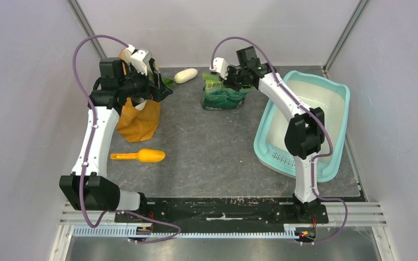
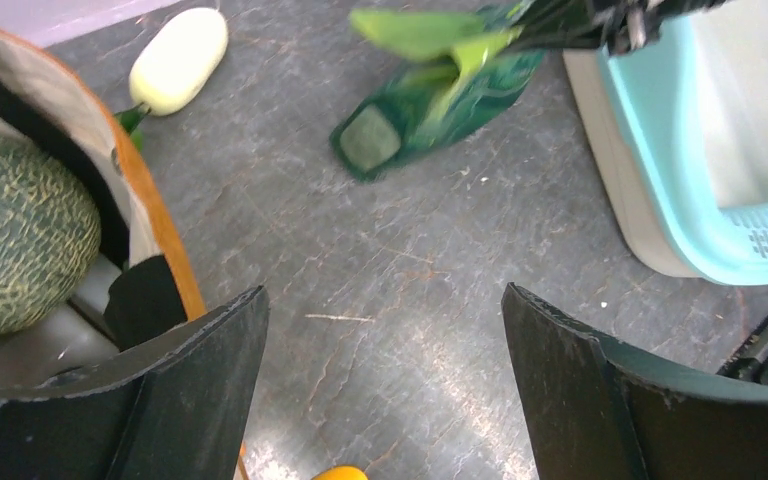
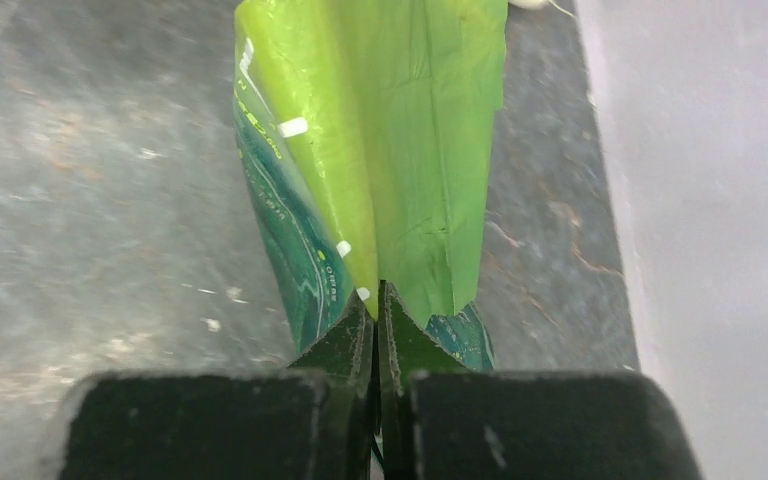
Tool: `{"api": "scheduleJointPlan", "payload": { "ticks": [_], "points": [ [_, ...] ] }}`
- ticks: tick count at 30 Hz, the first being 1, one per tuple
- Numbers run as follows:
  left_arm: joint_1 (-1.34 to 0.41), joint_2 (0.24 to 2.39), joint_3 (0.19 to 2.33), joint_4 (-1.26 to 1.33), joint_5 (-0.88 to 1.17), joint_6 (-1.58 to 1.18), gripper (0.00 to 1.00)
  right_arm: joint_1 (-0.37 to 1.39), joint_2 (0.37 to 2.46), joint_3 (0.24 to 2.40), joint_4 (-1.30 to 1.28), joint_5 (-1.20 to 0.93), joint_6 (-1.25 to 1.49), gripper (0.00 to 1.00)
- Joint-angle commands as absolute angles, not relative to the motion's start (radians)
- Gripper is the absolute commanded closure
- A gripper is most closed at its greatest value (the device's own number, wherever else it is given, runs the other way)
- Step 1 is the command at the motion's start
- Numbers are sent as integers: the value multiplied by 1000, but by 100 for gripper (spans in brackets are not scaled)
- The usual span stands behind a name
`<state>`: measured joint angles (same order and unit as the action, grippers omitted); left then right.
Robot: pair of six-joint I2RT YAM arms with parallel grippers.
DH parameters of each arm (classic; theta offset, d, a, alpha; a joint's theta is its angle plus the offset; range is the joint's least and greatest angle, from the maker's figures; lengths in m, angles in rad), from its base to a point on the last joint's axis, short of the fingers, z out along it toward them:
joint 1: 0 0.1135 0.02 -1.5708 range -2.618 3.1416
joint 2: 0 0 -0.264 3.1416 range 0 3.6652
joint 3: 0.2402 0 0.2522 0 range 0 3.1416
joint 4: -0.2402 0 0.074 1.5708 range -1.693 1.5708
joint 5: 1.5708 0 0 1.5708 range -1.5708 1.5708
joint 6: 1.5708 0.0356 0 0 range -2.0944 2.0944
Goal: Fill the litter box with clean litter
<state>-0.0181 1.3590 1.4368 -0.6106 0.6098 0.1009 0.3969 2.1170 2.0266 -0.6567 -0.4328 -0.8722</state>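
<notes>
The pale-turquoise litter box (image 1: 265,128) lies at the right of the table, its whitish floor bare; it also shows in the left wrist view (image 2: 660,170). No litter is in sight. A green printed bag (image 1: 223,98) stands left of the box. My right gripper (image 1: 221,79) is shut on the bag's bright green top edge (image 3: 400,150), fingertips pinched together (image 3: 378,295). My left gripper (image 1: 160,87) is open and empty (image 2: 385,330), held above the table beside the cloth bag. An orange scoop (image 1: 144,156) lies on the table at the front left.
An orange-tan cloth bag (image 1: 139,119) stands at the back left with a netted melon (image 2: 15,240) inside. A pale oblong fruit (image 1: 185,75) lies near the back wall. White walls close in the left, right and back sides.
</notes>
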Motion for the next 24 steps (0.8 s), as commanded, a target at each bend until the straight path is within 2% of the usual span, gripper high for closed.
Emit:
{"api": "scheduleJointPlan", "payload": {
  "ticks": [1,9,17,19,20,22,24],
  "points": [
    [-20,1389,1519,-597,717,76,8,495,1976,2015,-713,-459,-747,100],
    [-21,1388,1482,-660,801,97,8,633,1884,1984,-845,-359,-548,100],
    [-19,1337,1388,-632,820,115,8,653,1792,1847,-810,-426,-461,100],
    [-21,1334,1384,-632,828,120,8,653,1764,1818,-802,-448,-454,80],
    [-20,1333,1382,-632,828,121,8,653,1750,1808,-802,-463,-446,63],
    [-20,1337,1381,-634,836,127,8,655,1724,1793,-802,-477,-430,39],
    [-21,1337,1377,-638,859,133,8,655,1699,1781,-802,-479,-416,21]
  ]
}}
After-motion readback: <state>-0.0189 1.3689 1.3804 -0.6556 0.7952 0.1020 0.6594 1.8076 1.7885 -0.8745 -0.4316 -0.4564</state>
